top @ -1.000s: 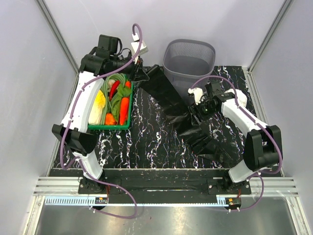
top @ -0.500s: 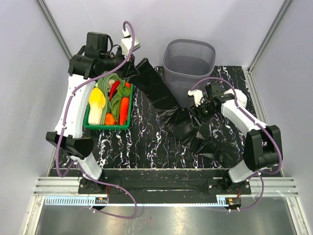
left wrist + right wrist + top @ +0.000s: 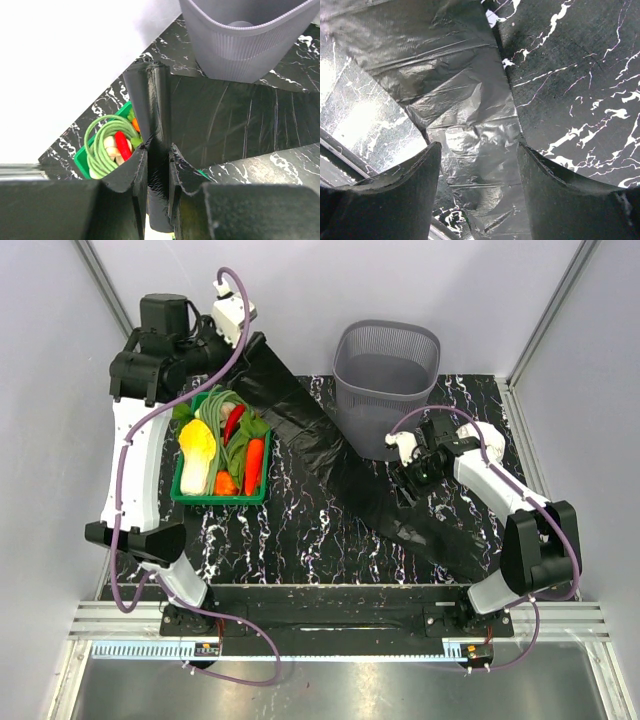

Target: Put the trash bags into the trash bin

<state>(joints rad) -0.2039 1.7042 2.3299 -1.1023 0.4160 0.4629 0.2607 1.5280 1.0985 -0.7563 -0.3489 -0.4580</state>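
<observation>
One long black trash bag (image 3: 340,455) stretches diagonally from the back left down to the table's front right. My left gripper (image 3: 250,348), raised at the back left, is shut on its upper end; in the left wrist view the film (image 3: 159,165) is pinched between the jaws (image 3: 158,150). The grey mesh trash bin (image 3: 388,365) stands at the back centre, just right of the bag, and its wall (image 3: 245,45) shows close in the left wrist view. My right gripper (image 3: 415,472) hovers open over the bag's lower part, with wrinkled film (image 3: 470,115) lying below its jaws (image 3: 479,150).
A green crate (image 3: 225,499) of vegetables sits at the left, under the raised left arm, and its corner (image 3: 82,157) shows in the left wrist view. The black marbled table top (image 3: 290,530) ends at grey walls behind and beside.
My left gripper has risen and moved back and left with the bag's end, drawing the bag out longer and flatter. The right gripper stayed open over the bag's lower part.
</observation>
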